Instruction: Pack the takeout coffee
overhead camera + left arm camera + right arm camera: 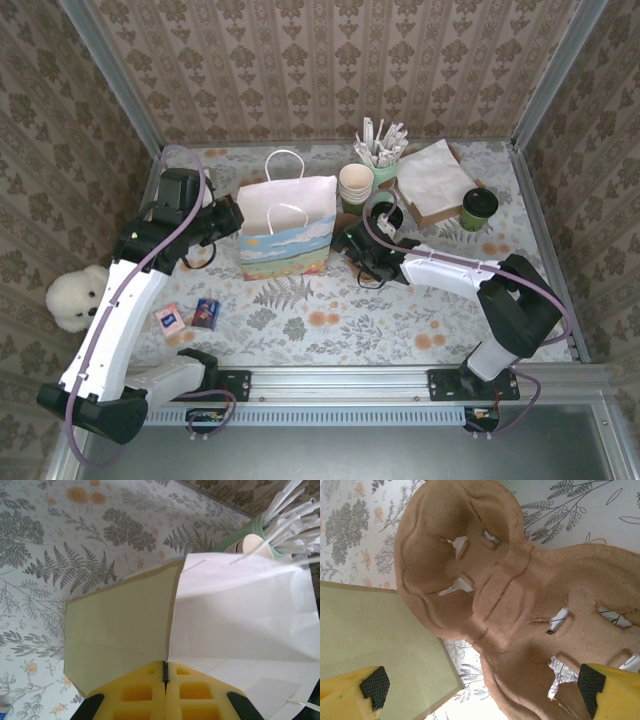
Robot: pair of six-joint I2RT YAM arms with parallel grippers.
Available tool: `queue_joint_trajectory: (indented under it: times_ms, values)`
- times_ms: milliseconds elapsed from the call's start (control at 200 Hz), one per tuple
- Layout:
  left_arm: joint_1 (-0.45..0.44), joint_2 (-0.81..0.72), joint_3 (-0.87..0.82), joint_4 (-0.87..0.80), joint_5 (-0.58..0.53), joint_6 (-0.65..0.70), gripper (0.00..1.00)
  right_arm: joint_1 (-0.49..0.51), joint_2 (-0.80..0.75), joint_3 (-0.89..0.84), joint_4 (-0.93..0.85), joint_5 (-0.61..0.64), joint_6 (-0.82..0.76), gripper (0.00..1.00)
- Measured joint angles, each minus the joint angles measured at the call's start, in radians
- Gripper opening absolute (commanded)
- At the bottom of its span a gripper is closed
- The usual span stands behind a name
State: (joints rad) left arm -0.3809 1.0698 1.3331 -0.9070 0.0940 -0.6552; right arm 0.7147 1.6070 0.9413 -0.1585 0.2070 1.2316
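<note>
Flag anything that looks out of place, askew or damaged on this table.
A white plush bear sits beyond the left edge of the floral table, unrelated to the coffee things. The white napkin stack lies at an angle to the table edges. Nothing looks spilled or damaged.

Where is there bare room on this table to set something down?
The widest bare patch is the near tablecloth strip, bordered by the paper bag behind, two small packets on the left and the right arm. The far right corner is crowded: cream cups, green cup of sticks, napkin stack, dark green cup.
</note>
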Motion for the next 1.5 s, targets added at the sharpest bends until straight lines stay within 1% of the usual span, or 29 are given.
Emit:
queue_joint_trajectory:
  times_ms: [230,435,535,705,790,930,1000,1075,1190,1210,1235,1255,1355,1435,1500]
  values:
    - [0.010,0.000,-0.013,0.037,0.040,-0.002,0.07,0.000,0.017,0.000,-0.016,0.000,-0.028,1.00]
    - [0.014,0.008,-0.016,0.067,0.085,0.010,0.09,-0.006,0.015,0.000,-0.110,0.000,-0.121,1.00]
    - [0.024,0.015,-0.018,0.073,0.098,0.021,0.10,-0.020,-0.010,-0.011,-0.168,0.002,-0.170,1.00]
    - [0.036,0.016,-0.027,0.086,0.121,0.032,0.10,-0.076,-0.090,-0.046,-0.298,0.023,-0.280,1.00]
    - [0.042,0.017,-0.031,0.089,0.132,0.036,0.10,-0.119,-0.138,-0.060,-0.360,0.031,-0.342,1.00]
    - [0.048,0.020,-0.045,0.102,0.151,0.044,0.10,-0.185,-0.220,-0.075,-0.442,0.033,-0.377,1.00]
    - [0.049,0.029,-0.048,0.109,0.159,0.047,0.10,-0.193,-0.267,-0.085,-0.445,0.019,-0.346,1.00]
    - [0.049,0.041,-0.050,0.114,0.168,0.047,0.10,-0.184,-0.307,-0.100,-0.416,-0.010,-0.271,1.00]
    - [0.049,0.050,-0.053,0.119,0.175,0.048,0.10,-0.148,-0.307,-0.093,-0.380,-0.023,-0.150,0.99]
    - [0.049,0.050,-0.054,0.121,0.176,0.048,0.10,-0.142,-0.303,-0.087,-0.381,-0.023,-0.135,0.96]
    - [0.049,0.050,-0.056,0.122,0.175,0.049,0.10,-0.132,-0.295,-0.074,-0.382,-0.021,-0.114,0.90]
    - [0.049,0.050,-0.056,0.124,0.175,0.050,0.10,-0.124,-0.284,-0.060,-0.382,-0.017,-0.096,0.88]
    - [0.052,0.050,-0.060,0.130,0.175,0.051,0.10,-0.099,-0.206,0.030,-0.396,0.010,-0.019,0.83]
    - [0.057,0.050,-0.061,0.131,0.175,0.055,0.10,-0.075,-0.137,0.095,-0.409,0.063,0.036,0.75]
    - [0.062,0.049,-0.064,0.132,0.175,0.058,0.11,-0.061,-0.085,0.130,-0.426,0.105,0.073,0.72]
